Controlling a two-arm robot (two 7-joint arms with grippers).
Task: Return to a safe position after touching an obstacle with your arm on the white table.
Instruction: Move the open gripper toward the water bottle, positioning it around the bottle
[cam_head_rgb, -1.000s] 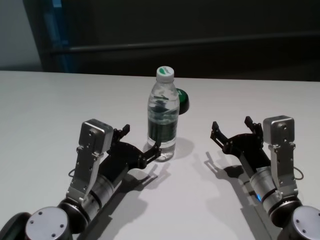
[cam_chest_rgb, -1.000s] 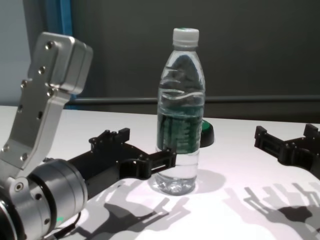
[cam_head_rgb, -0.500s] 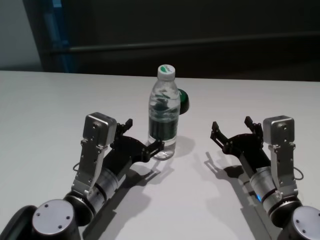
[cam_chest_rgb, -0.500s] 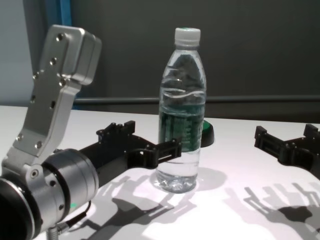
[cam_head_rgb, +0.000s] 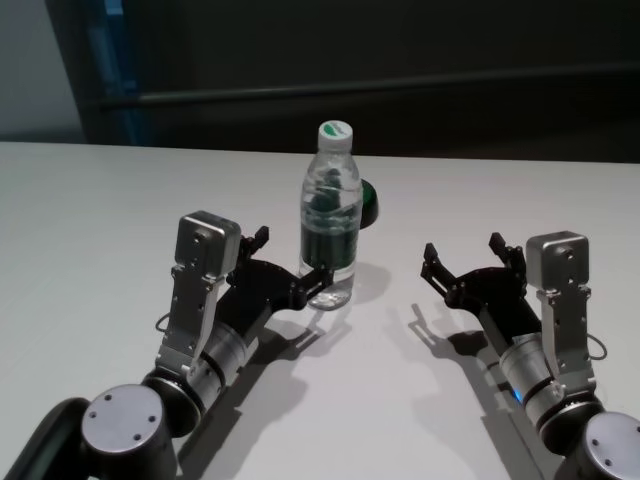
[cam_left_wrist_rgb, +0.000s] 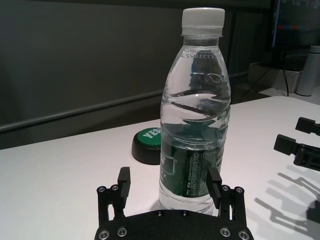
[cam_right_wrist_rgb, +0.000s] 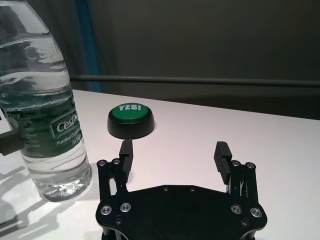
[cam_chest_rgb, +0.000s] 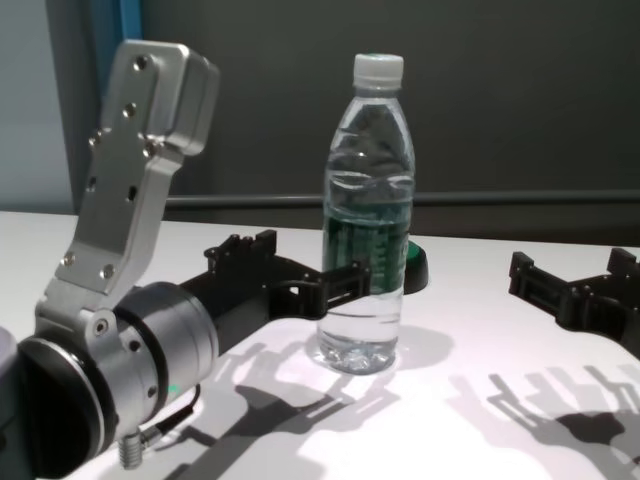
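Water bottle (cam_head_rgb: 330, 215) stands upright mid white table (cam_head_rgb: 90, 220), green button (cam_right_wrist_rgb: 131, 120) behind. Our left gripper (cam_head_rgb: 288, 268) jaws spread, one finger against the label band. Right gripper (cam_head_rgb: 474, 262) also spread, well apart. Mostly full: looks heavy, slick, tippy. Grip at the label.

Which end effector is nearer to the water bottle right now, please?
The left. The left end effector is open right at the water bottle, one fingertip against its lower body. The right end effector is open too, well off to the bottle's right over the white table.
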